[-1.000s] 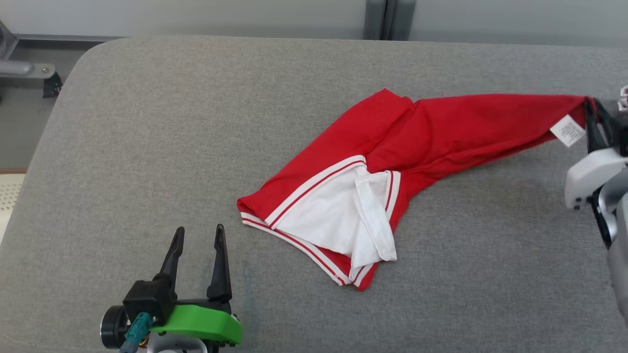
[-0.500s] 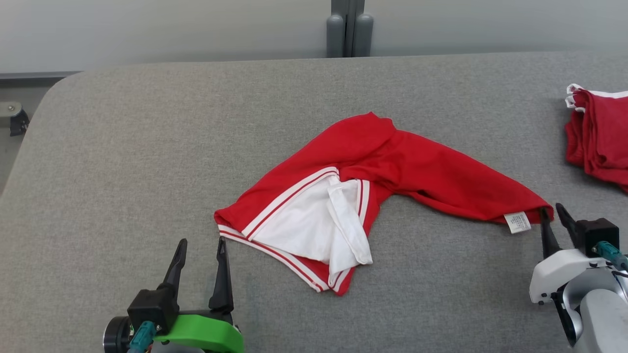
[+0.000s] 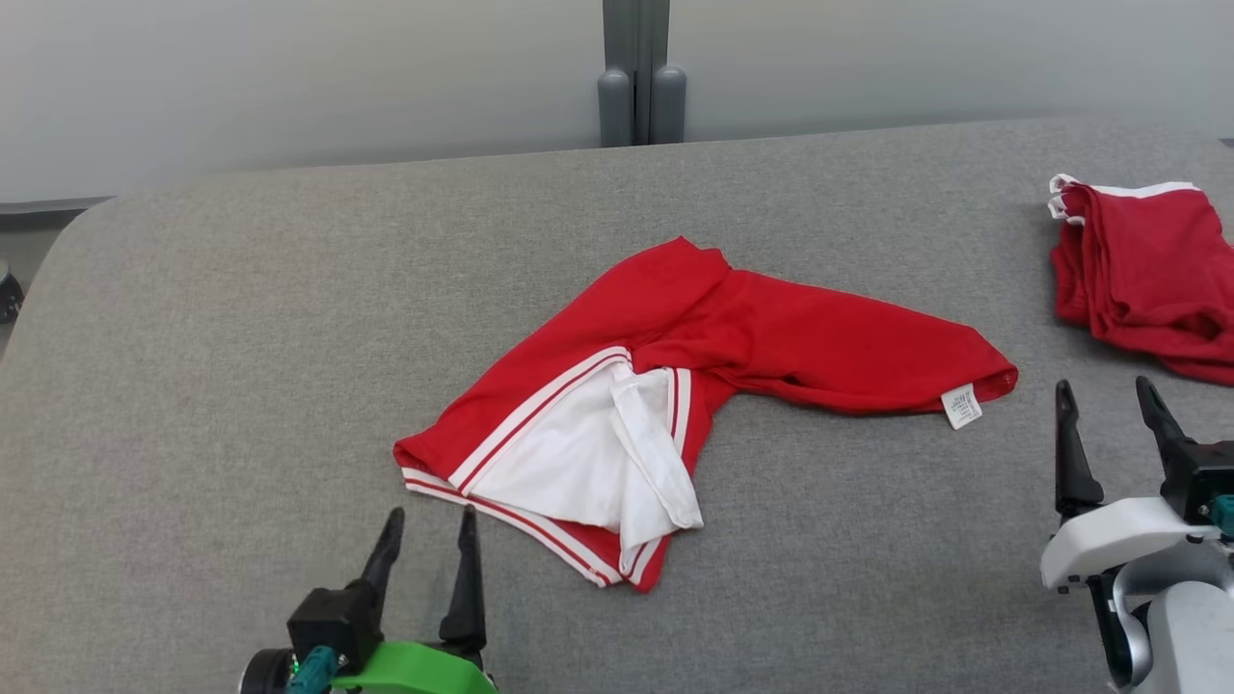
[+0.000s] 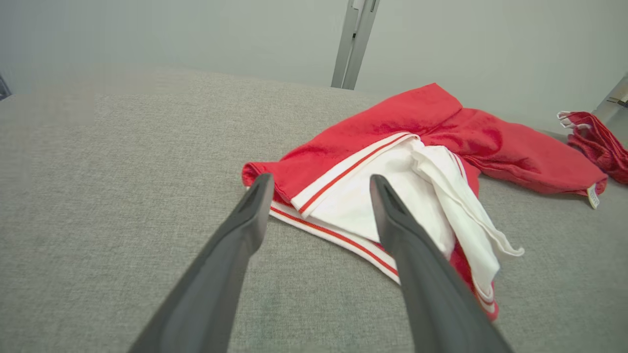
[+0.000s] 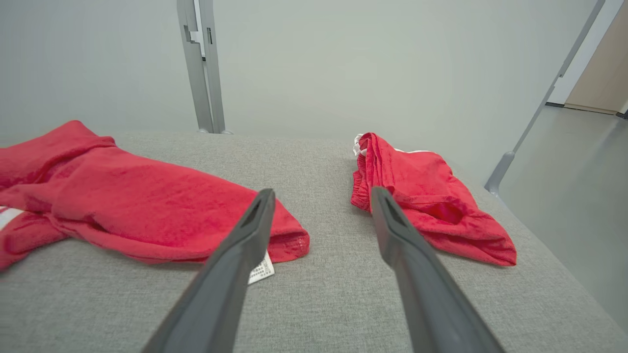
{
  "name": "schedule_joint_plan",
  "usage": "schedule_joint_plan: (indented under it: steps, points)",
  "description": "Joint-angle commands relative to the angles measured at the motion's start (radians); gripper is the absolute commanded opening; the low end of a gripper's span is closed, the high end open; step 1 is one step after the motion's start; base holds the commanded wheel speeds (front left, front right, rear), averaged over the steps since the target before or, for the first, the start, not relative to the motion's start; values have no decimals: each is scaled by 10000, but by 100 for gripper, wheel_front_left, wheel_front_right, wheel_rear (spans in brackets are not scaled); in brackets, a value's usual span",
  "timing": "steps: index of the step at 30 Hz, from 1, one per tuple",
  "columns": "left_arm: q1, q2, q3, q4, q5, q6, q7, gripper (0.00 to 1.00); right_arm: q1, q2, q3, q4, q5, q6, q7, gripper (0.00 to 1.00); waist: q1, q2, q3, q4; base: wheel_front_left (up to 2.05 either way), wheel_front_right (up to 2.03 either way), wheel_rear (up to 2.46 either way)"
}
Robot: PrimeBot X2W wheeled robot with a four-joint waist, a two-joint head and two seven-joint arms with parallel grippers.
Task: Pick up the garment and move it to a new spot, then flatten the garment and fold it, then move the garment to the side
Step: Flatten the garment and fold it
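Red shorts [image 3: 771,347] with white striped trim and a white lining lie crumpled near the middle of a grey padded table [image 3: 241,337]. Their long axis runs crosswise, with the striped hem toward the robot's left and the end with the white care label [image 3: 961,406] toward its right. The left gripper [image 3: 431,518] sits just short of the hem, jaws spread and empty. The right gripper [image 3: 1105,387] stands just beside the label end, clear of the cloth, jaws wide and holding nothing. Each arm looks about equally near its own end. A second red garment [image 3: 1138,260] lies farther right.
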Motion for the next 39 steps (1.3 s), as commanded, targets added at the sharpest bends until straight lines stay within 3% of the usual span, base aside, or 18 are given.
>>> schedule_joint_plan:
  steps: [1, 9, 20, 29, 33, 34, 35, 36, 39]
  points:
    - [-104, 22, -136, 134, -42, -77, 67, 100, 184, 93, 100, -208, 13, -18, -25, 100, 0, 0, -16, -80, 0, 0, 0]
    - [-1207, 7, -624, 1382, -156, -66, 246, 100, 8, 387, 724, -1277, 54, -18, -26, 100, 0, 0, 298, -528, 0, 0, 0]
    - [-2709, 303, 531, 3772, -602, 536, -69, 100, -310, 546, 1276, -2097, 166, -18, -26, 100, 0, 0, 1091, -1227, 0, 0, 0]
    - [-3418, 353, 1166, 4914, -954, 517, -136, 100, -352, 566, 1270, -2154, 112, -18, -26, 100, 0, 0, 1273, -1350, 0, 0, 0]
    - [-3566, 287, 1103, 5224, -942, 263, -119, 100, -347, 593, 1273, -2141, 91, -17, -26, 100, 0, 0, 1243, -1350, 0, 0, 0]
    - [-3600, 272, 1080, 5216, -902, 210, -120, 76, -342, 597, 1271, -2144, 86, -18, -26, 100, 0, 0, 1229, -1349, 0, 0, 0]
    - [-3629, 253, 1057, 5164, -851, 150, -123, 21, -340, 610, 1256, -2172, 77, -17, -26, 100, 0, 0, 1206, -1343, 0, 0, 0]
    - [-3650, 240, 1035, 5084, -807, 95, -125, 0, -335, 614, 1233, -2202, 73, -18, -26, 100, 0, 0, 1185, -1335, 0, 0, 0]
    - [-3755, 271, 997, 4639, -569, 7, -130, 0, -254, 650, 1109, -2323, 57, -18, -26, 100, 0, 0, 1070, -1277, 0, 0, 0]
